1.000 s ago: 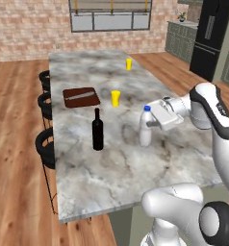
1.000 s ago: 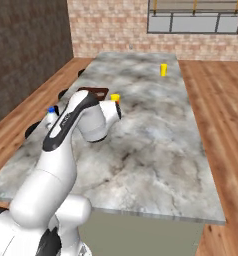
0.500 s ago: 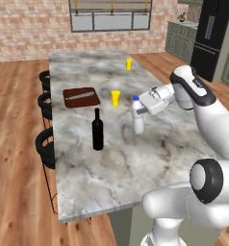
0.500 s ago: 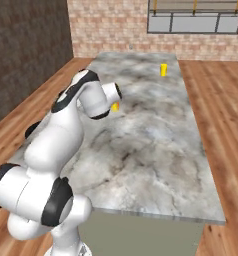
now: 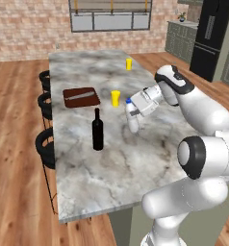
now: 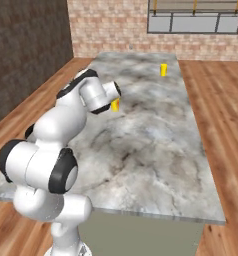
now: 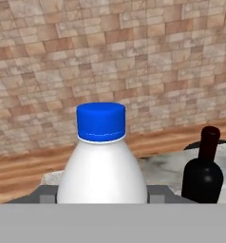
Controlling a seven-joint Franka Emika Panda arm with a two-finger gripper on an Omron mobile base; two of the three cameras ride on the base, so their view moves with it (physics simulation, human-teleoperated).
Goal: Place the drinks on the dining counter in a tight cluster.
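The gripper (image 5: 134, 111) is closed on the white bottle (image 5: 132, 118), gripping its body below the blue cap (image 7: 100, 121). In the hand view the bottle stands upright between the fingertips, with the brick wall behind it.

Change from one second ago: the arm has swung the white bottle leftward across the dining counter (image 5: 111, 163) and a little farther from the base. It was well to the right of the wine bottle (image 5: 97, 130); it now stands nearer to it, though a clear gap of marble remains between the two. The white bottle's base is at or just above the countertop; contact cannot be determined.

The wine bottle has not moved. It stands upright near the stool-side edge of the counter. In the hand view it appears to the right of the white bottle and farther from the camera (image 7: 203, 172).

Unchanged items: the near yellow cup (image 5: 116, 98) just beyond the gripper, the far yellow cup (image 5: 129, 64) toward the counter's far end, and the brown board (image 5: 81, 97).

In the right base view the arm's upper links hide the gripper and bottles; the near yellow cup (image 6: 115, 105) shows beside the arm.
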